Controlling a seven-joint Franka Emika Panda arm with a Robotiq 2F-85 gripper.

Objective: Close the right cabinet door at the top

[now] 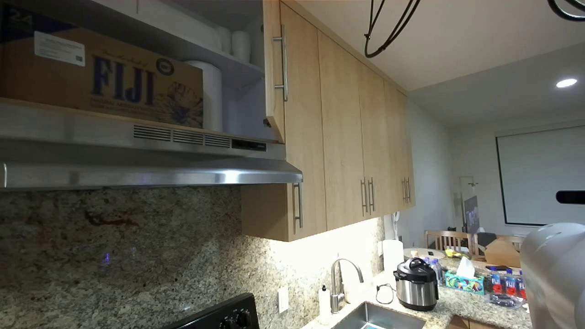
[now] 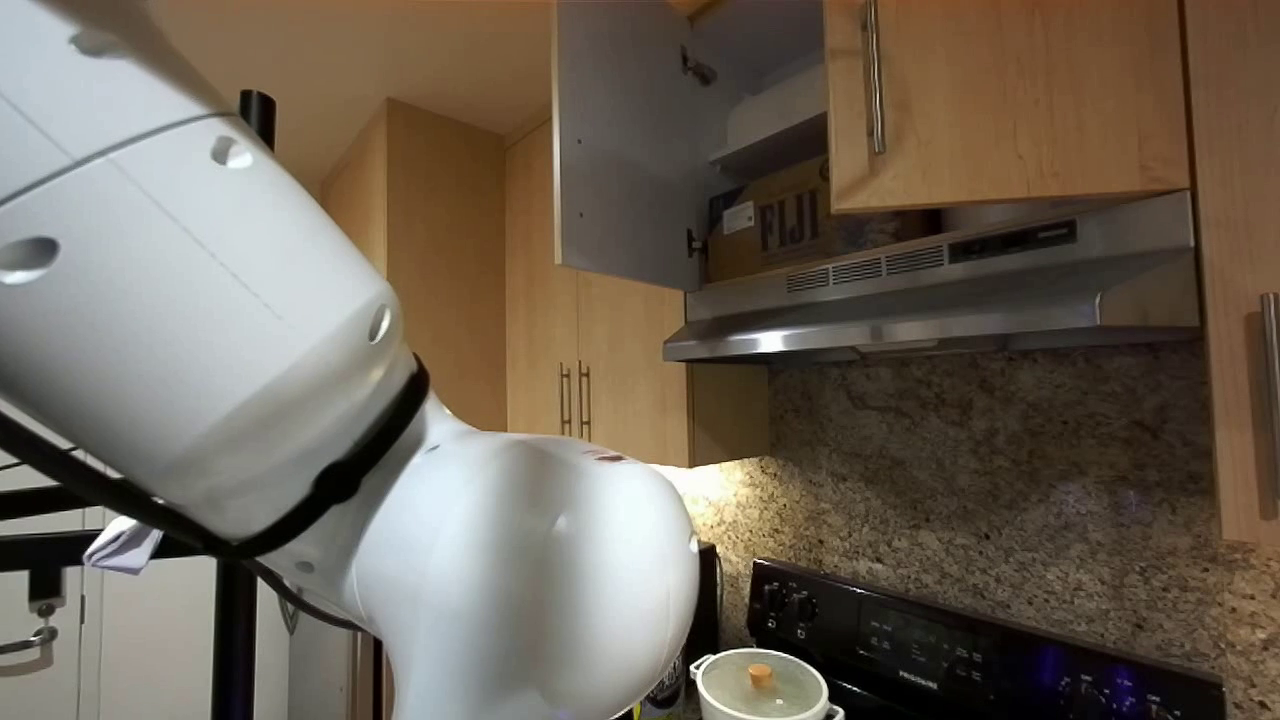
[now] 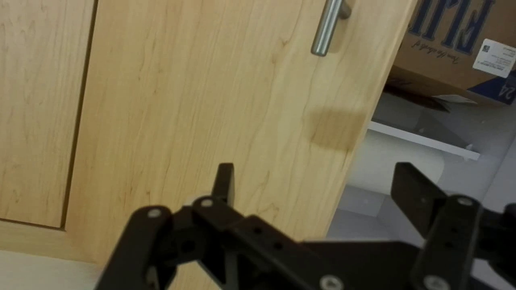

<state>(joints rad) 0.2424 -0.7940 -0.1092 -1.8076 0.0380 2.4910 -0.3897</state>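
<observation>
The fingers (image 3: 224, 183) stand wide apart, and we do not see them hold anything. In the wrist view, which is upside down, one finger lies over the outer face of the door (image 3: 217, 104), and the other lies past its free edge, over the inside of the cabinet (image 3: 494, 141). Whether either touches, we cannot tell. The door is the upper right one, above the hood (image 2: 930, 300), and it is partly open.

The main danger, we think, is at this edge. If the fingers go forward so spread, the one past the edge may enter the cabinet and become pinched. A push too near to the hinges would need more force and could slip. The handle (image 3: 328, 30) may also hook a sliding finger.

Behind the door, the box (image 1: 146, 91) and the roll (image 1: 212, 100) are close to the cabinet's front; if one sticks out, it would stop the door. Farther away, the left door (image 2: 630, 140) is wide open, and the arm (image 2: 530, 580) could strike it. Black cables (image 1: 388, 44) hang from above in an exterior view.
</observation>
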